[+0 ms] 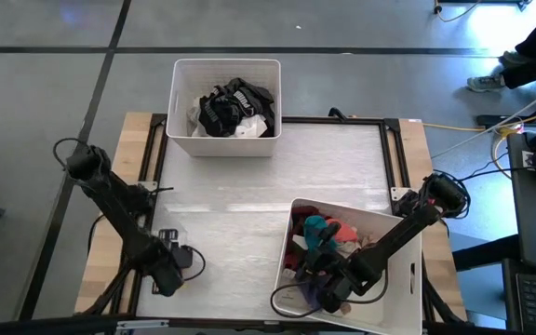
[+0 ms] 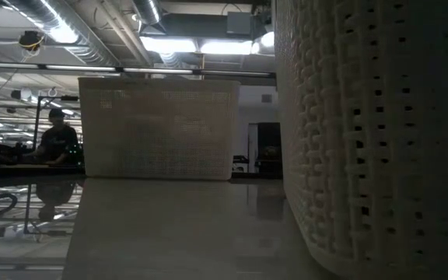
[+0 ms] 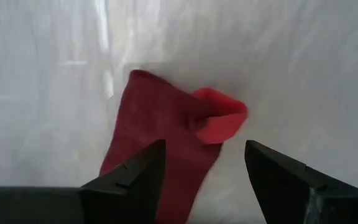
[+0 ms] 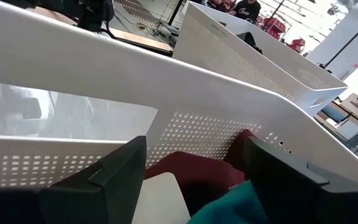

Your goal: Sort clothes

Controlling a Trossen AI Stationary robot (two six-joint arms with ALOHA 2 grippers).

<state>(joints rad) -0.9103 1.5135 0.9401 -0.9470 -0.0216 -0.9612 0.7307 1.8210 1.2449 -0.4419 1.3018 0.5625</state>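
Clothes sit in two bins, but one red sock [image 3: 166,134] lies on the table under the left gripper [image 3: 205,180], whose fingers are spread, so it may slip away if they close too high.

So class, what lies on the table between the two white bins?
Nothing: in the high view, the stretch between the far bin and the near bin is bare white tabletop.
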